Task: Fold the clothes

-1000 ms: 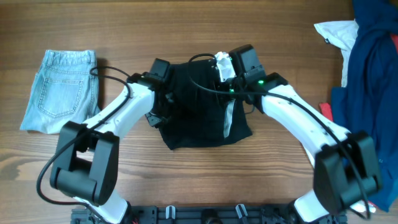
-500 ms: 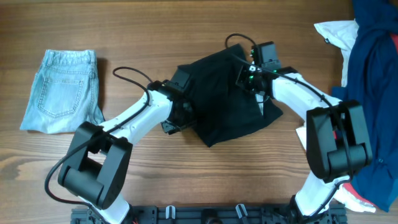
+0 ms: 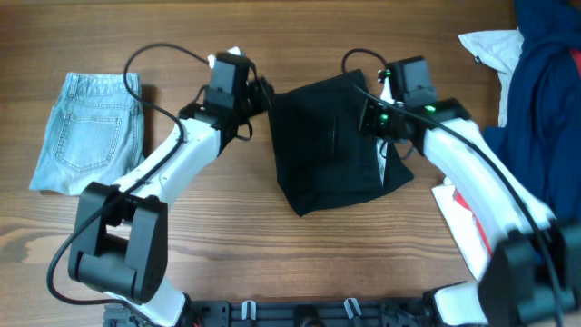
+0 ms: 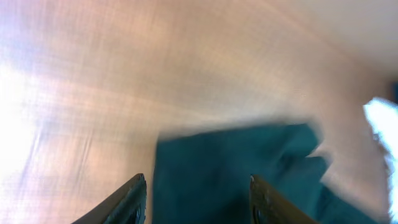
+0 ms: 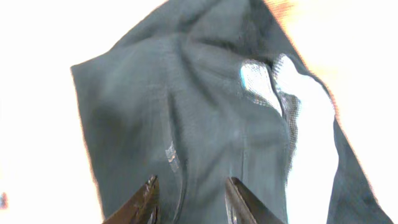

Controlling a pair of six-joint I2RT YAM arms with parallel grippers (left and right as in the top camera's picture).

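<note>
Noting a shift over the last second: the plain black soft fabric shorts (image 3: 327,145) have swung and slid toward the right edge, and now lie flatter, mid-table. The left gripper (image 4: 196,190) has moved to their far-left corner; the right gripper (image 5: 189,200) sits at their right side. Both jaws stand parted over cloth, gripping nothing. We judge spreading not done, folding not begun.

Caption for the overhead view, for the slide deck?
Overhead: black garment lying mid-table, left tool and right tool at opposite edges; folded jeans at far left.
</note>
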